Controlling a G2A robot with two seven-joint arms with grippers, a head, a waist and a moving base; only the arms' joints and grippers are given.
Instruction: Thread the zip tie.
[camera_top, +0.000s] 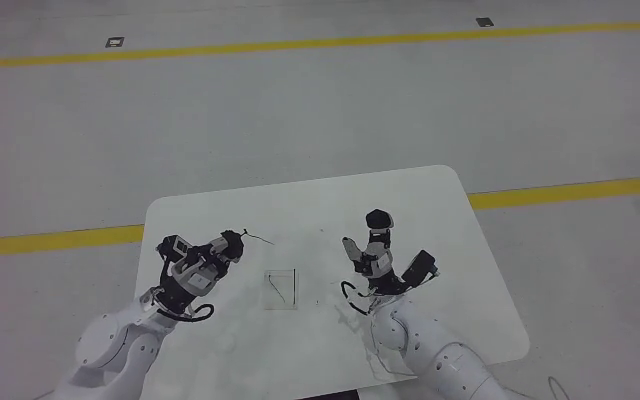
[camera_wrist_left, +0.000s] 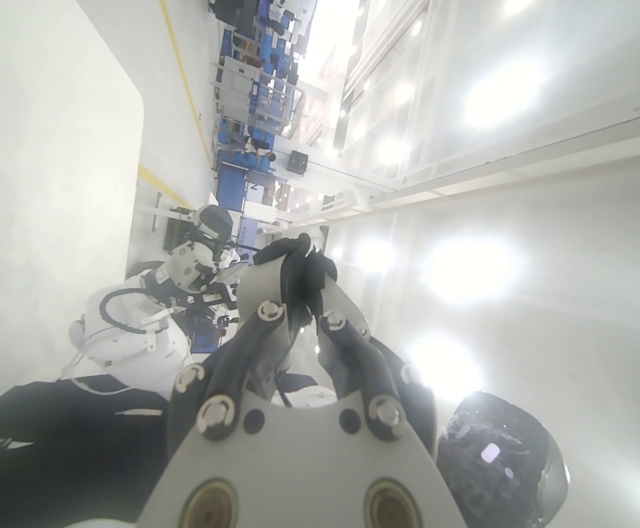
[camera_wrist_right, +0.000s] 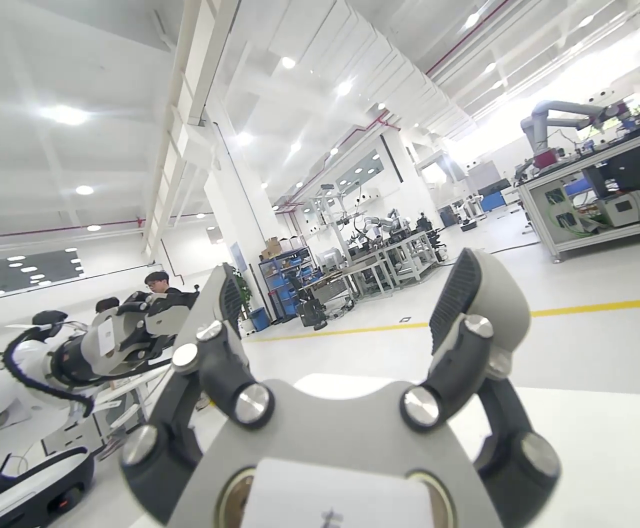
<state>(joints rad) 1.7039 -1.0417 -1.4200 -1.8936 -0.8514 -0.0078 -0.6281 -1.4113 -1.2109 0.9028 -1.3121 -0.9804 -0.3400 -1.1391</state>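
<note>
In the top view my left gripper (camera_top: 233, 245) hovers over the table's left half, shut on a thin black zip tie (camera_top: 258, 238) whose free end sticks out toward the table's middle. The left wrist view has the gripper (camera_wrist_left: 304, 260) pressed together on a dark bit at its tips. My right gripper (camera_top: 378, 222) is over the right half of the table, tilted upward. In its own view the right gripper (camera_wrist_right: 345, 300) is open, with nothing between its ribbed pads (camera_wrist_right: 452, 295). A second thin dark strip (camera_top: 283, 290) lies diagonally on a small clear square (camera_top: 270, 303) between the arms.
The white table (camera_top: 420, 200) has rounded corners, and its far half is bare. Yellow floor lines (camera_top: 560, 190) run beyond it. The right wrist view takes in the left arm (camera_wrist_right: 115, 345), with workbenches and shelving far off in the hall.
</note>
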